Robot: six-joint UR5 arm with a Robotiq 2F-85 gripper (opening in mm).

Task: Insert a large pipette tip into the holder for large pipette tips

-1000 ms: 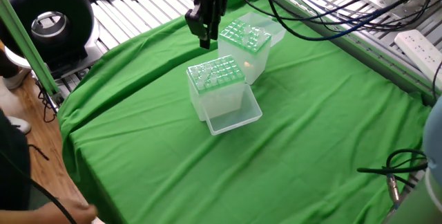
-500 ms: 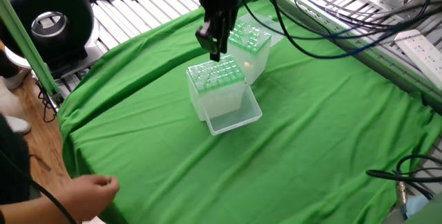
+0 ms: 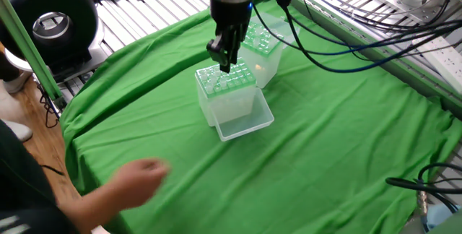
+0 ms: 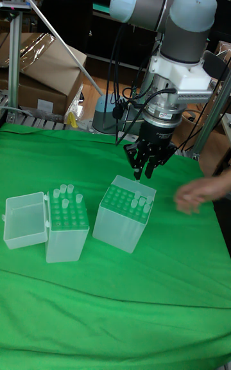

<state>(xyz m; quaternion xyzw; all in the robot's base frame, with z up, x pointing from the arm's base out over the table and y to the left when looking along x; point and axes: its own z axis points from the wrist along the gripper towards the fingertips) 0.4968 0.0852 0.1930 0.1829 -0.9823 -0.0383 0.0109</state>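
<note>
Far left in the fixed view, a person's hand (image 3: pixel 138 176), blurred, has come further in over the green cloth (image 3: pixel 325 154) on the bench. 1 s ago it already showed at the bottom left. It is well apart from the boxes for now.

Centre: the tool (image 3: pixel 222 62) has dropped. It now hangs just above the holder for large pipette tips (image 3: pixel 225 84), near the middle of the far edge of its top plate. Its fingers are drawn close together. In the tall fixed view no large pipette tip (image 4: pixel 137 177) seems pinched there yet. So approach looks about done; what's left is lining up w/ a tip, lowering and gripping it.

The holder's clear lid (image 3: pixel 247 123) lies open on its near side, out of the way. A few tips already stand in the plate, near the corner under the tool in the tall view. I'd judge those the main thing to foul a descent.

Right of it, just beside, stands the 2nd tip box (image 3: pixel 260 45) w/ a paler top. It could be mistaken for the target. Further right, loose cables (image 3: pixel 339 42) trail off the arm over the cloth, and a power strip (image 3: pixel 437 46) sits on the wire rack. Neither is in the path.
</note>
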